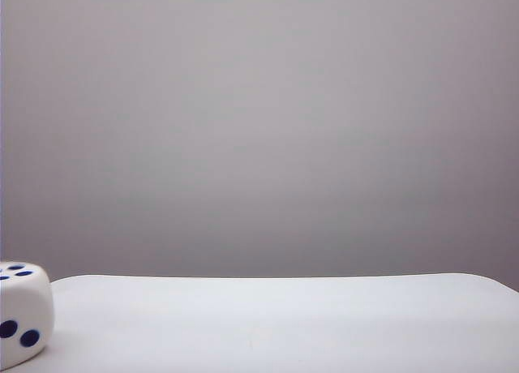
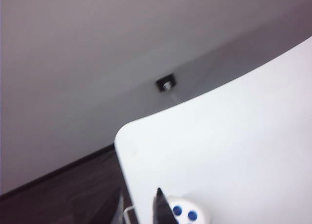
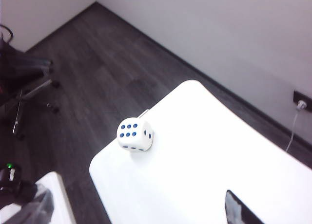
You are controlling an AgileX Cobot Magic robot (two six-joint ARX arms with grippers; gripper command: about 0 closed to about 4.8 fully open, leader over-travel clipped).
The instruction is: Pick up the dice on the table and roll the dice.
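Here the dice [image 3: 135, 135] is found resting free on the table [image 3: 204, 160], close to one rounded corner and near the edge, six pips up in the right wrist view. In the exterior view it [image 1: 23, 312] shows only at the lower left border, partly cut off. Nothing is seen touching it.

The left gripper [image 2: 139, 209] is seen well above the dice [image 2: 187, 213]; two dark fingertips [image 2: 160, 207] are close together, with a small empty gap between them, so the jaws are read as nearly shut and holding nothing. The dice lies outside that gap, well below.

Of the right gripper only one dark finger [image 3: 241, 212] is caught at the frame border, well apart from the dice; its jaws are taken as open, holding nothing.

Judgement: with the dice loose well below the left gripper, either a roll is already made or a pick-up is pending. Placement so near the table edge is noted as a risk: a nudge could send it off.
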